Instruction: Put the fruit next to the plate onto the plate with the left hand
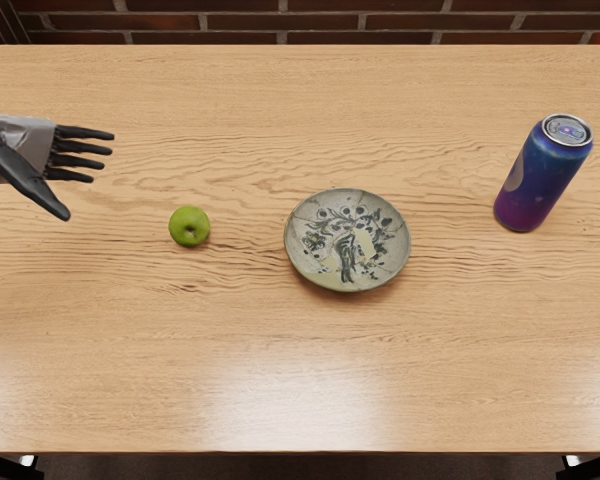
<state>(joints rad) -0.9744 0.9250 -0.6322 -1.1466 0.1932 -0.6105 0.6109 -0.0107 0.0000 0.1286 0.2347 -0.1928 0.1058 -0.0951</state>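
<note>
Reaching in from the left edge, the left hand (50, 160) is hovering with fingers spread, holding nothing. A green apple (189, 226) is sitting on the wooden tabletop (300, 370), left of the patterned plate (347, 240), apart from it. A purple can (542, 172) is standing far right

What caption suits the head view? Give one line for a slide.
Open left hand up-left of a green apple that lies left of a patterned plate; purple can at right.

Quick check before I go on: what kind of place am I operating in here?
Probably a rendered dining or kitchen-style tabletop: a wooden table set against a brick wall, laid with a patterned plate, a green apple and a drink can. The left hand is open at the left edge.
</note>
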